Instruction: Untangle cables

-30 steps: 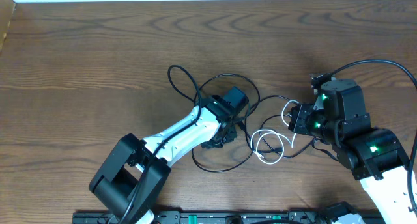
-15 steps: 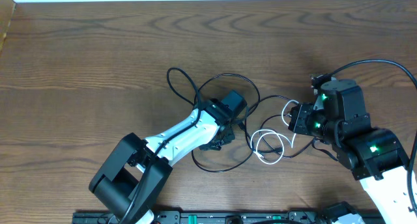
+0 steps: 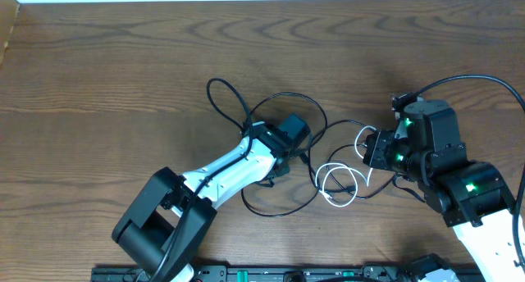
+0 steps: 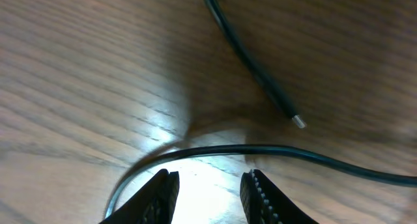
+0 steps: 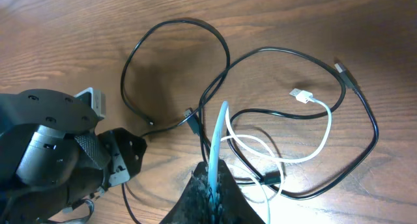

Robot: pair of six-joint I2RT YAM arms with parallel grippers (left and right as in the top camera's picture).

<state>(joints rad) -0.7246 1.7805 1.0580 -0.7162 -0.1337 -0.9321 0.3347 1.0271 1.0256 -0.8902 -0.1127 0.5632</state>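
overhead top-down, 2 wrist views close, sharing cables (image 5: 301, 94)

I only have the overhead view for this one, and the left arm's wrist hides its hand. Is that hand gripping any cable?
Observer: No. The left wrist view shows the left hand open. A black cable crosses just beyond its fingertips, not between them.
Reviewer: And the right one?
Observer: The right wrist view shows the right hand shut on the white cable, which runs up out of its grip.
Reviewer: Where is that cable's end?
Observer: Its plug lies loose on the table, with nothing holding it.
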